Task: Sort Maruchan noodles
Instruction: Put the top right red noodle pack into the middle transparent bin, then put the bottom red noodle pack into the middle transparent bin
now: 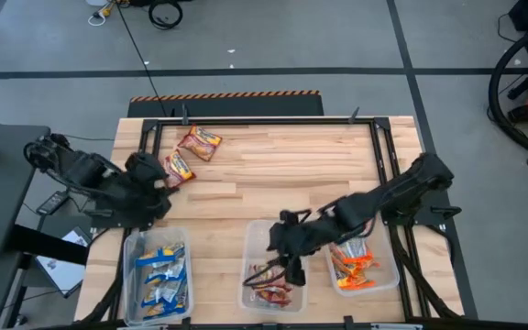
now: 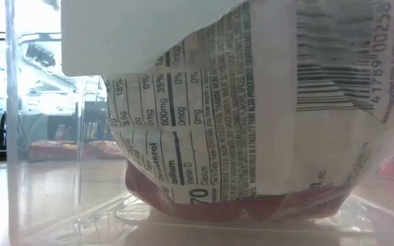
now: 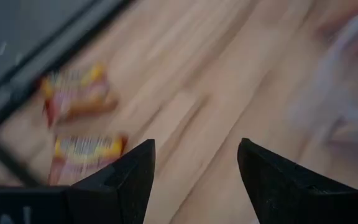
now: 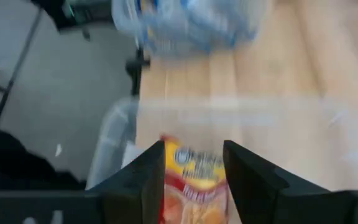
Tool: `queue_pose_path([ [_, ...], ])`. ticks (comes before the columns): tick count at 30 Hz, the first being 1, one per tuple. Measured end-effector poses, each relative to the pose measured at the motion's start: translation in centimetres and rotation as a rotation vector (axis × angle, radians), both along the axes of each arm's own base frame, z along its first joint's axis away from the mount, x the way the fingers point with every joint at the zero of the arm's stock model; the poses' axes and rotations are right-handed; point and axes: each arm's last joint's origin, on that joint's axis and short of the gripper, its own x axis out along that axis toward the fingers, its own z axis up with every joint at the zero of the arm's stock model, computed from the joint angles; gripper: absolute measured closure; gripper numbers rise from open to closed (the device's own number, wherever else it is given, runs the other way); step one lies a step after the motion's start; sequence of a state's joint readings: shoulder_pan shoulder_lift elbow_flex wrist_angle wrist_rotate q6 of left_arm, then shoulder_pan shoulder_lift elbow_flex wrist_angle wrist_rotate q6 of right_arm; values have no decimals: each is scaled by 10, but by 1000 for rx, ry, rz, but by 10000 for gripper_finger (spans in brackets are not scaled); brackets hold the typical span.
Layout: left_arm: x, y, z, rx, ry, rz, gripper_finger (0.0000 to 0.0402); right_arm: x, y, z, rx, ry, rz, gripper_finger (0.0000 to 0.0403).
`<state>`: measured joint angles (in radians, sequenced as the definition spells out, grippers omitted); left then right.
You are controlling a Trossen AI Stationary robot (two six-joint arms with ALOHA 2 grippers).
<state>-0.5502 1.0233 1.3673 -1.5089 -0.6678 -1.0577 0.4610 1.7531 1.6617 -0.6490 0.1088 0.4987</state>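
A dark red packet [image 4: 194, 186] sits below the right hand's [image 1: 289, 266] parted, empty fingers in the middle bin [image 1: 255, 240]. Two packets [image 1: 189, 154] wait on the desk [image 1: 291, 174] before the released left hand [image 3: 194, 180].

robot lab: taped grey floor [image 1: 273, 46], cables [image 1: 136, 37].

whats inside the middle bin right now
The middle bin holds dark red noodle packets, heaped at its near end. The right end effector hangs over them and covers part of the pile, so no count is possible.
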Motion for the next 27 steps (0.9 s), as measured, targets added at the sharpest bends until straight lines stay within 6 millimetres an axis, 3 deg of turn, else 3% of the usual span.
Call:
queue_pose_path([
  [6, 14, 22, -55, -127, 249, 164, 170, -25, -21, 57, -46, -223, -50, 223],
  [11, 30, 50, -107, -143, 363, 258, 170, -42, -36, 83, -129, -340, -132, 224],
  [16, 45, 80, -155, -180, 446, 303, 170, -49, -40, 91, -156, -366, -141, 224],
  [20, 54, 100, -182, -109, 550, 368, 170, -47, -39, 87, -166, -351, -138, 225],
  [27, 70, 103, -215, -57, 656, 402, 170, -42, -42, 79, -188, -305, -148, 226],
])
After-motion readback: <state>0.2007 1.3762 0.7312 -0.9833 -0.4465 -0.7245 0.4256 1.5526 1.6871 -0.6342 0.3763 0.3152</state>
